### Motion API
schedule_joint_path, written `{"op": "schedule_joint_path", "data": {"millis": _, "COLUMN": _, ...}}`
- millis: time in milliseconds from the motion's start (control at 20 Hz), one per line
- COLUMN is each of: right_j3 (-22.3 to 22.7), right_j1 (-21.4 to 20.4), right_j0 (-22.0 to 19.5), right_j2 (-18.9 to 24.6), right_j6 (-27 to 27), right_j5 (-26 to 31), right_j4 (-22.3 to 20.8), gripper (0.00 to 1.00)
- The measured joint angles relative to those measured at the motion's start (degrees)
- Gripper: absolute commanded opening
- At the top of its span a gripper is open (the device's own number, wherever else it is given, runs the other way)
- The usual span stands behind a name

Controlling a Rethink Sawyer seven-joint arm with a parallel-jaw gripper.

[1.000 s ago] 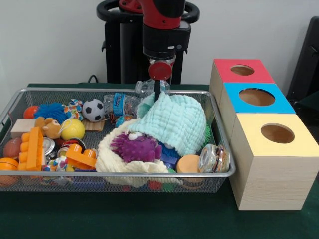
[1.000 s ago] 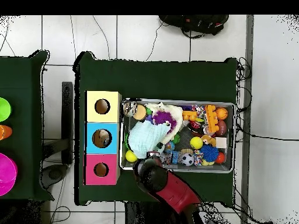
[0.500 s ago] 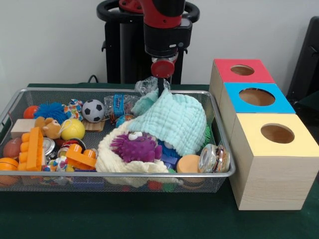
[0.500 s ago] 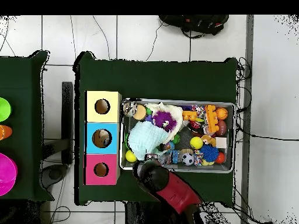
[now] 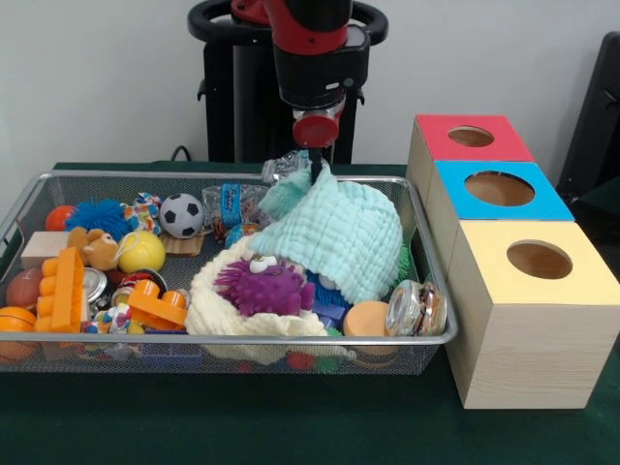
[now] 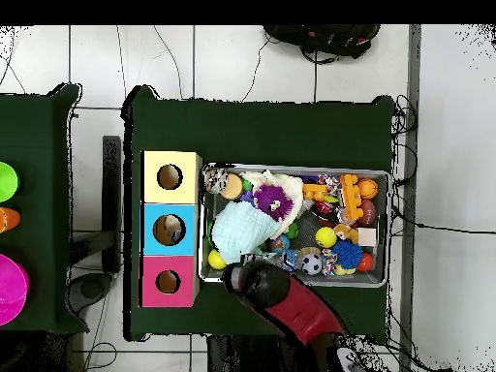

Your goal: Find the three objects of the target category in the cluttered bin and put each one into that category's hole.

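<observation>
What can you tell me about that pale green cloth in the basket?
The pale green cloth is soft, with a waffle-like quilted weave. It lies bunched over other toys toward the end of the wire basket nearest the coloured boxes. One corner is pulled up into a peak right at the tip of the gripper, which seems to pinch it, so the cloth hangs like a small tent. Its lower edge drapes over a cream knitted cloth and touches the purple spiky toy. From above it shows as a rumpled pale patch.
</observation>
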Motion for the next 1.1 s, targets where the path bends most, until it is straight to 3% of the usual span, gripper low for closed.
{"op": "schedule_joint_path", "data": {"millis": 700, "right_j3": -4.9, "right_j1": 0.0, "right_j0": -1.5, "right_j2": -2.6, "right_j6": 0.0, "right_j5": 4.8, "right_j4": -0.2, "gripper": 1.00}}
{"op": "schedule_joint_path", "data": {"millis": 1000, "right_j3": -8.4, "right_j1": -2.0, "right_j0": -1.6, "right_j2": -5.0, "right_j6": 0.0, "right_j5": 17.4, "right_j4": -1.9, "gripper": 1.00}}
{"op": "schedule_joint_path", "data": {"millis": 1050, "right_j3": -9.7, "right_j1": -3.6, "right_j0": -1.6, "right_j2": -5.8, "right_j6": 0.0, "right_j5": 23.0, "right_j4": -2.9, "gripper": 1.00}}
{"op": "schedule_joint_path", "data": {"millis": 1100, "right_j3": -10.1, "right_j1": -4.2, "right_j0": -1.6, "right_j2": -6.1, "right_j6": 0.0, "right_j5": 25.0, "right_j4": -3.3, "gripper": 1.00}}
